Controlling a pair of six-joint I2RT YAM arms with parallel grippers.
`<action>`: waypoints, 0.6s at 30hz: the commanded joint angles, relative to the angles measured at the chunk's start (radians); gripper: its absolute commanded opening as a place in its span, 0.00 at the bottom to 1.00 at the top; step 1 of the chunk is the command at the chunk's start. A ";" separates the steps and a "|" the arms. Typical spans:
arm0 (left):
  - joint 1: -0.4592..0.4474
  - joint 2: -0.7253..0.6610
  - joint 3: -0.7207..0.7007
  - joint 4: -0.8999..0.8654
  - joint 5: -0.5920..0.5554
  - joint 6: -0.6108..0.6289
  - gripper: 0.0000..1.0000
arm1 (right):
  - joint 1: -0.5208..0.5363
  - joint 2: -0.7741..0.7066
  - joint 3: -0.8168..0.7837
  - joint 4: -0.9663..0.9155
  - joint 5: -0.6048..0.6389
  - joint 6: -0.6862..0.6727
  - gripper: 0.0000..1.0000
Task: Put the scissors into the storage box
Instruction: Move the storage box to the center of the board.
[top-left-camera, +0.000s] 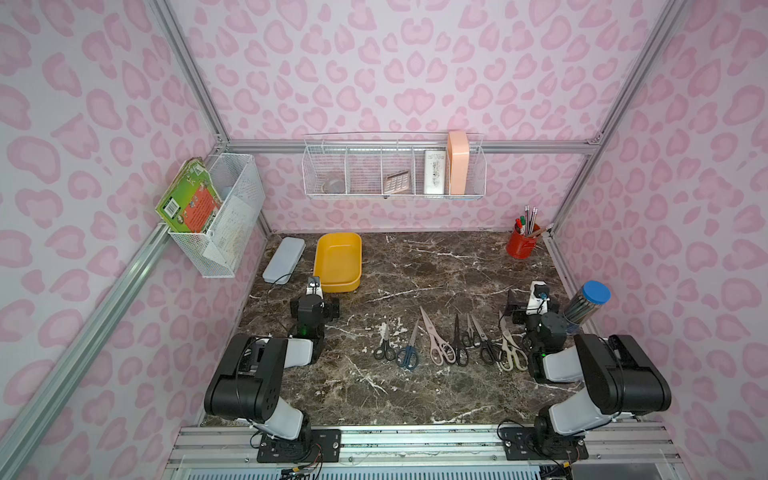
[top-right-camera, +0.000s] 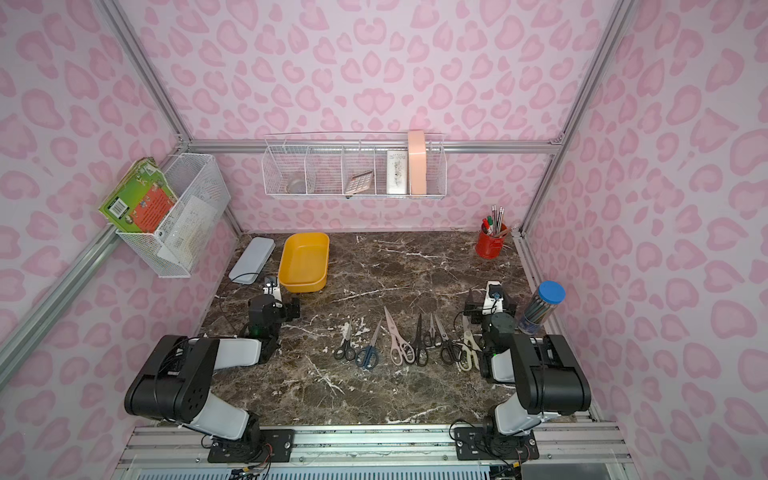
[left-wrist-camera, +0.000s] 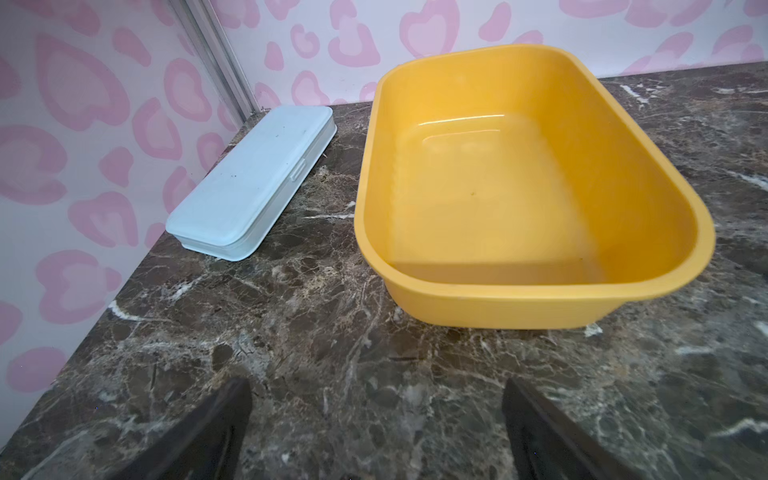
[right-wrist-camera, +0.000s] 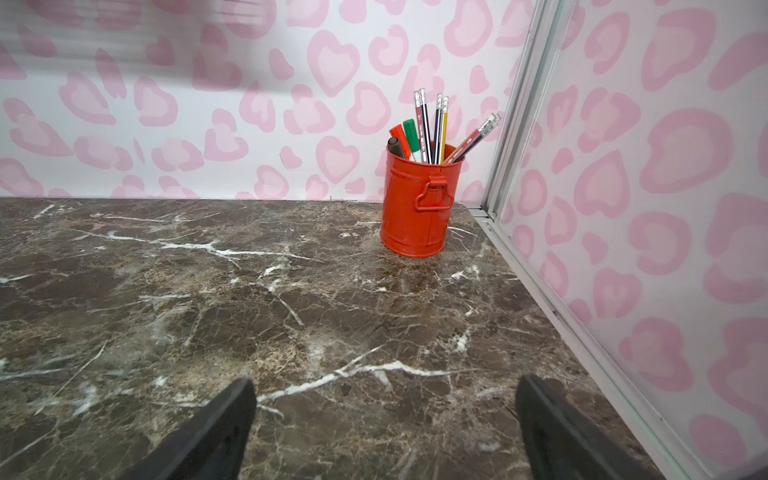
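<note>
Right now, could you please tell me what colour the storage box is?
Plain yellow-orange; the left wrist view shows the storage box best.

Seven pairs of scissors (top-left-camera: 435, 338) lie flat in one row on the near half of the table (top-left-camera: 415, 399). The blades look closed and point away from the front edge. Handle colours from left to right are black, blue, beige-pink, black, black, black and cream-white. The storage box (top-left-camera: 337, 286) is a shallow yellow-orange tub with rounded corners. It stands upright and empty at the back left, well apart from the row.
</note>
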 joint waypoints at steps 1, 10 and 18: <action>0.000 -0.003 0.002 0.001 -0.006 0.002 0.99 | 0.000 0.001 -0.001 0.023 -0.001 0.004 1.00; 0.000 -0.002 0.002 -0.001 -0.001 0.002 0.99 | -0.002 0.001 0.001 0.021 -0.001 0.005 1.00; 0.020 -0.010 0.003 -0.014 0.034 -0.003 0.92 | -0.001 -0.001 -0.001 0.024 -0.002 0.007 1.00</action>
